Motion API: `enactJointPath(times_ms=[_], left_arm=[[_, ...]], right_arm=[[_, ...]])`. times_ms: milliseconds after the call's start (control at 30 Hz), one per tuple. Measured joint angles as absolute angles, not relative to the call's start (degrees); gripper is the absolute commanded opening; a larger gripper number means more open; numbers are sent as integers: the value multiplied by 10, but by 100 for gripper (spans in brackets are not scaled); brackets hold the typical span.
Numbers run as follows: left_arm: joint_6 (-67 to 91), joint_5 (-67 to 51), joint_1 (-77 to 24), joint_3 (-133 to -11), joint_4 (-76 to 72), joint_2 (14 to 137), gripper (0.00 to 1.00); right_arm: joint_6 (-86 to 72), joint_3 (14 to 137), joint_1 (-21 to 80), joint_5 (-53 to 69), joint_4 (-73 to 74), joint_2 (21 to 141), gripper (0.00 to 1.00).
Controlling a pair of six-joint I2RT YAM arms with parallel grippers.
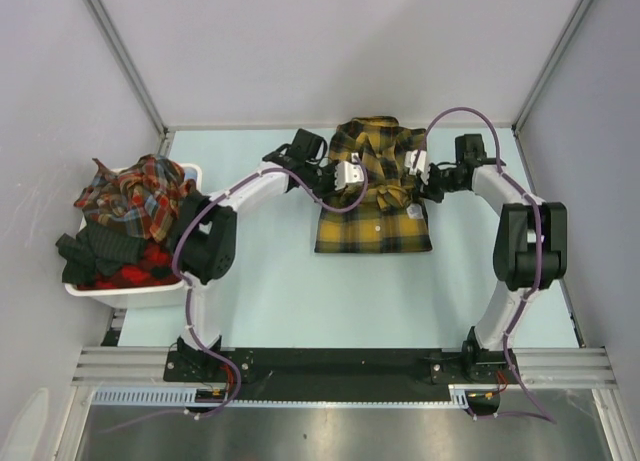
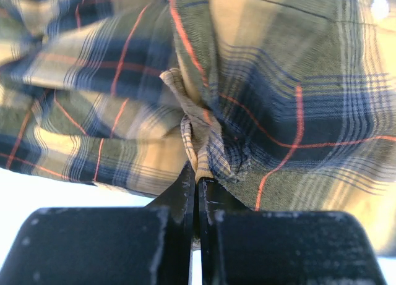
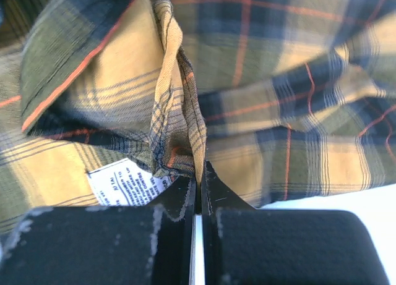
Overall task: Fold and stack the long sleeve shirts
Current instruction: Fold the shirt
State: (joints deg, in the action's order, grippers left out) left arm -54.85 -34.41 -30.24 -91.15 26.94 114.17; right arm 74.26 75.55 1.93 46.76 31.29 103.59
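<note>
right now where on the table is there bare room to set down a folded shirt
The widest bare stretch of table lies between the yellow plaid shirt's hem and the arms' bases. It is crowded on the left by the white bin of plaid shirts, and mid-table where the left gripper and right gripper pinch the shirt.

care tag [image 3: 127,181] on shirt [image 3: 297,143], print blurred — unreadable

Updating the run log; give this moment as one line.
left gripper: shut on yellow plaid shirt | right gripper: shut on it | fold: unfinished
</note>
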Motion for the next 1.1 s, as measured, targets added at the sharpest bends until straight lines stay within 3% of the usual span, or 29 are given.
enactJointPath(times_ms=[233,633,800,900,1000,1033,1100], left_arm=[[-525,-324,-287,-1011,283,1234,0],[-515,-313,-286,-1049,283,1262,0],[-515,-302,-286,-1055,282,1279,6],[-514,-295,-286,-1055,281,1285,18],[-509,-283,-284,-1056,275,1289,33],[-503,-281,-283,-1058,273,1289,45],[-489,-278,-278,-1071,272,1291,54]], right_arm=[[708,821,9,455,290,1121,0],[680,828,7,437,283,1134,0],[674,828,7,423,284,1140,0],[659,839,7,413,292,1152,14],[636,867,5,401,306,1171,48],[627,876,2,395,311,1174,68],[601,891,-5,383,325,1175,75]])
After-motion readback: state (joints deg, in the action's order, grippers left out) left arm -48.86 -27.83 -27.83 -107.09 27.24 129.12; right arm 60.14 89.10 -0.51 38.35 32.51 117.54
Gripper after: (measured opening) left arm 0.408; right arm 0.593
